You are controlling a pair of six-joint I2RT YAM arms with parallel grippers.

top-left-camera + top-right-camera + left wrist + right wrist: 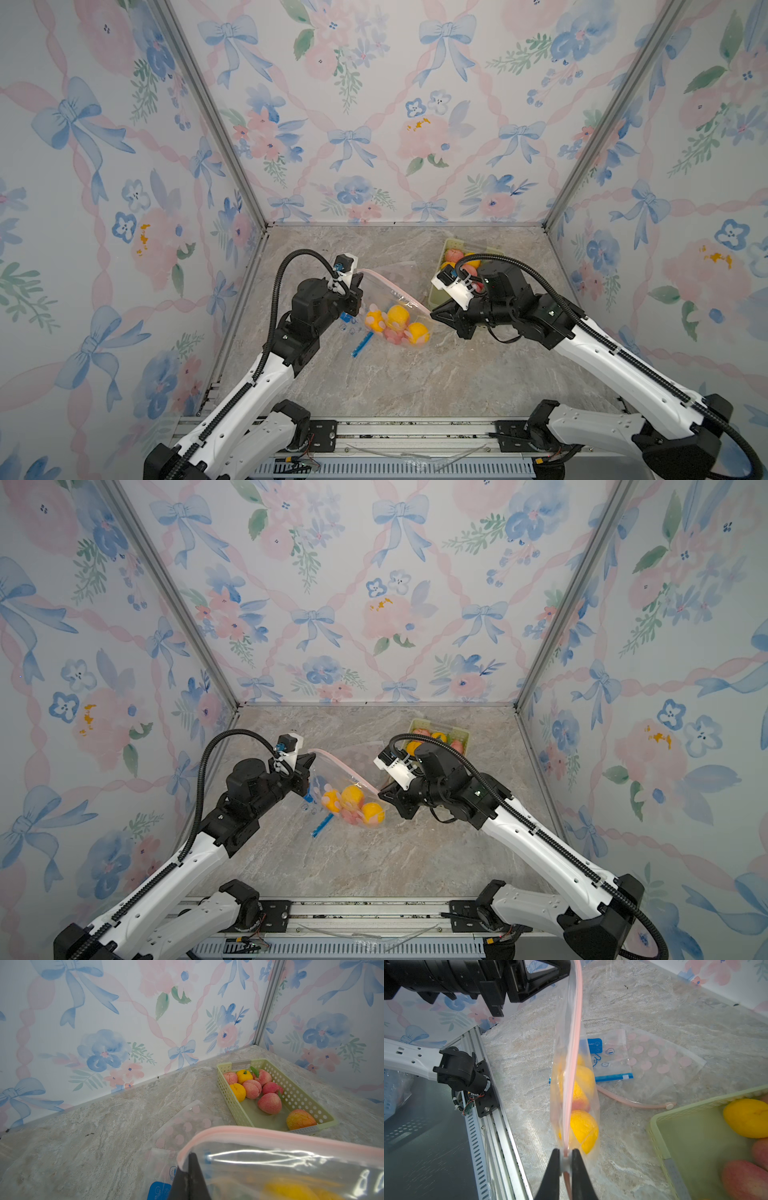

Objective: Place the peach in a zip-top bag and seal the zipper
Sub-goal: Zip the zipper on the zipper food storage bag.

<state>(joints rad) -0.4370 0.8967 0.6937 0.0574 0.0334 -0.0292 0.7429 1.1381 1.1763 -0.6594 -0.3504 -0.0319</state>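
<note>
- Top views: bag (395, 301) strung between my left claw (360, 274) and right claw (432, 312). The peach (391, 335) lies low inside, among oranges (398, 316). I cannot tell whether the bag's bottom touches the table (415, 374).
- Left wrist: left claw (190, 1161) pressed together on one zipper (270, 1134) corner, with the basket (226, 1093) beyond.
- Right wrist: right claw (565, 1153) pinching the opposite corner. The zipper looks taut and apparently closed.
- Handling: film thin, slick and limp, sagging under the load. Hold the stiffer zipper strip, not the film. The peach likely bruises if squeezed.
</note>
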